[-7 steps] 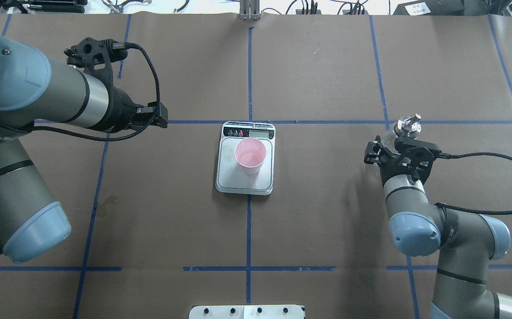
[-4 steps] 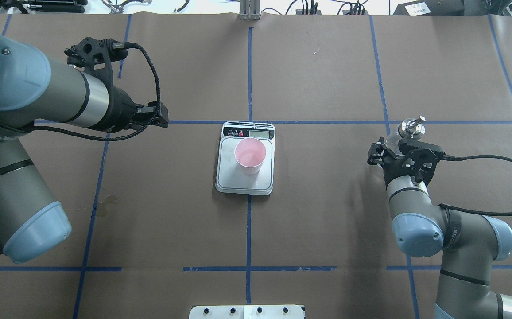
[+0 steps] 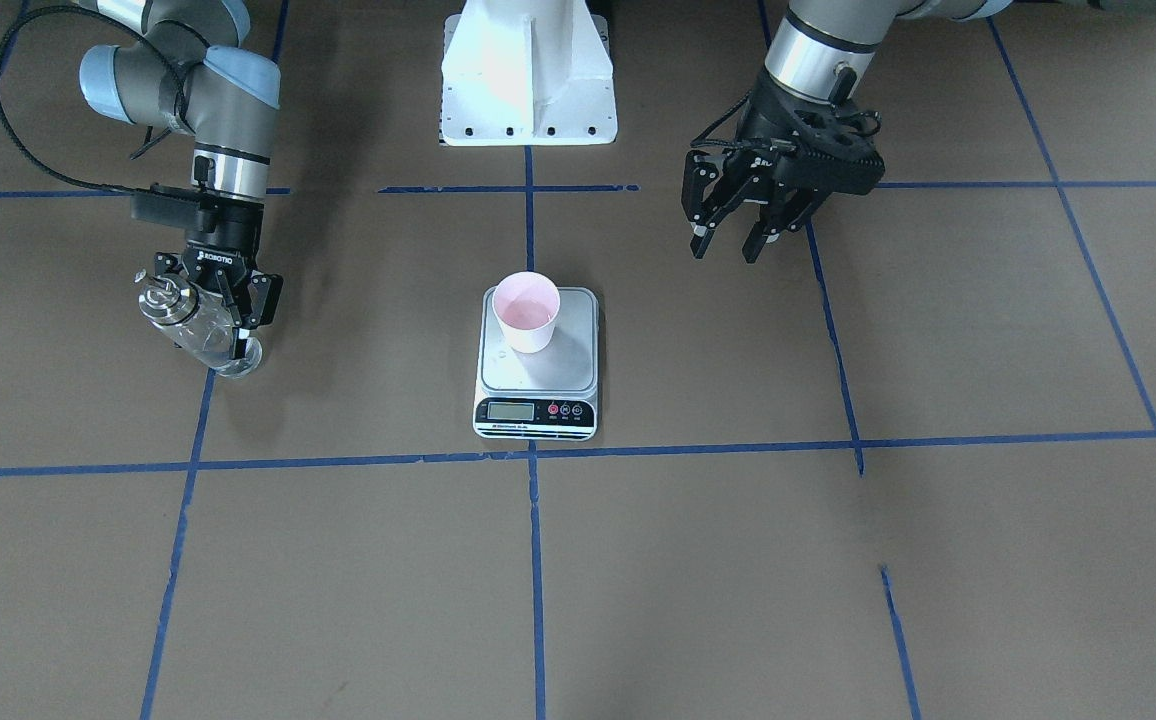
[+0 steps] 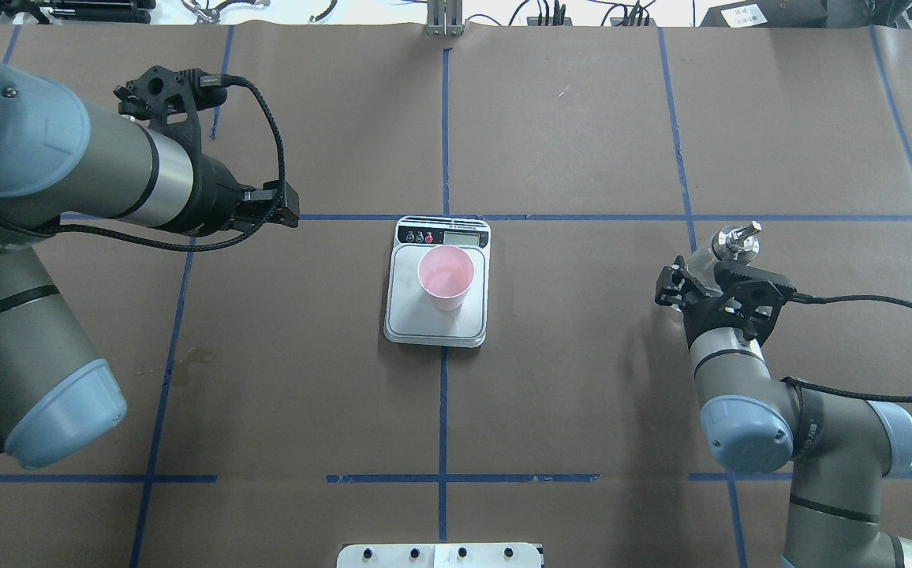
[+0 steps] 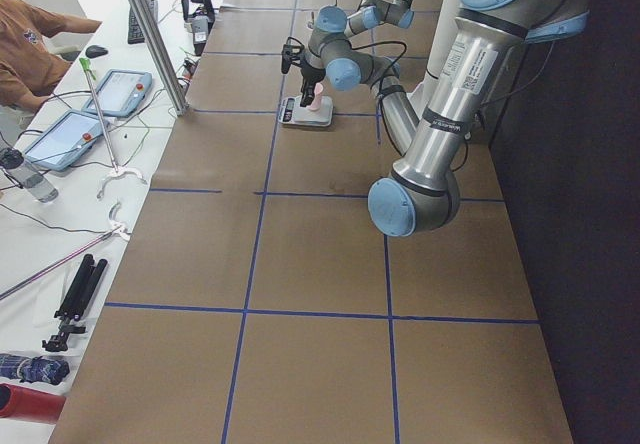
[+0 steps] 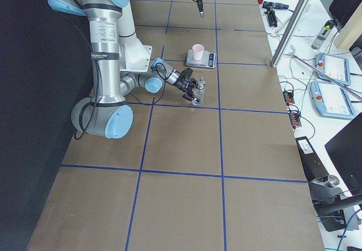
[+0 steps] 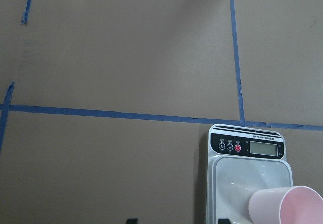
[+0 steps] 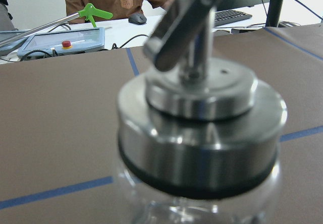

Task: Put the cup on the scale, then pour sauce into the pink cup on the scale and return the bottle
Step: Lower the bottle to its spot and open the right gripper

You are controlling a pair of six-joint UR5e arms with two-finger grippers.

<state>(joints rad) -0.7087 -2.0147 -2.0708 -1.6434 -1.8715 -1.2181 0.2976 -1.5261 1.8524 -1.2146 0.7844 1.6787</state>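
The pink cup stands upright on the scale at the table's middle; both also show in the front view, the cup on the scale. A little clear liquid lies in the cup. My right gripper is shut on the clear glass bottle, which is tilted and held low over the table, far to the scale's side. The bottle's metal spout shows past my wrist, and its collar fills the right wrist view. My left gripper is open and empty, raised above the table.
The table is covered in brown paper with blue tape lines. The white robot base stands behind the scale. A small stain marks the paper. An operator sits at a side table with tablets and cables.
My right arm has carried the bottle a little further from the scale and nearer to the robot. The left arm, cup and scale have not moved.
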